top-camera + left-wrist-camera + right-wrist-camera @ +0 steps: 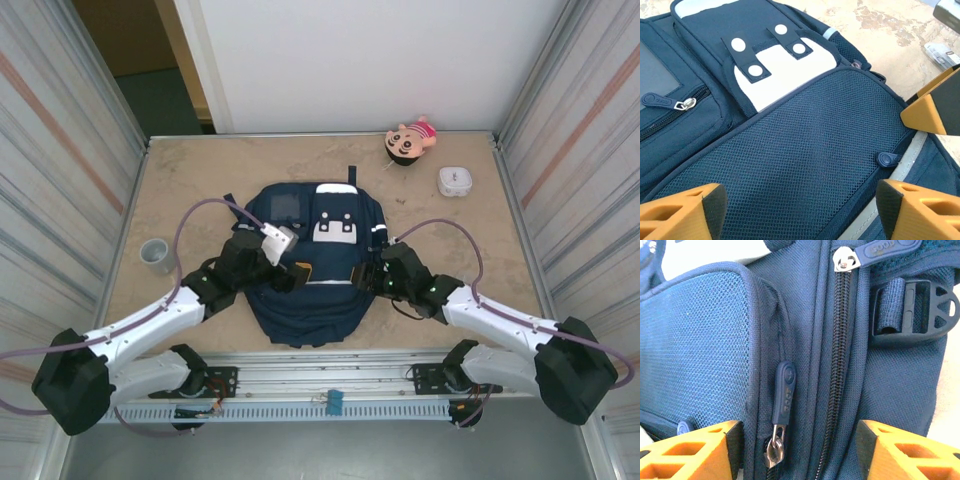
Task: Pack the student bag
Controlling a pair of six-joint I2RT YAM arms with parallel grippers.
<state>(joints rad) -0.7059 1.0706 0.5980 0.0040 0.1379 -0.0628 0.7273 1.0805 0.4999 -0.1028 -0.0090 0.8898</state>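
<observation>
Trouble here is most likely to come from the zippers. The backpack (310,270) lies flat, front up, in the middle of the table (200,180), and every zipper in view looks closed, so nothing can go in yet. The right gripper (800,445) is released, its fingers spread either side of a small zipper pull (782,395) on the bag's side without pinching it. A longer zipper (837,365) runs just beside that pull, and a closing pinch could catch loose fabric or the wrong track instead of the tab. The left gripper (800,210) also stands wide open, holding nothing, above the mesh pocket (805,155). If it does not press the bag down, a tug on the pull would probably drag the soft bag across the table rather than open it. A fingertip could also snag in the mesh. The doll (412,138), white box (454,181) and cup (156,254) sit well apart from the bag.
</observation>
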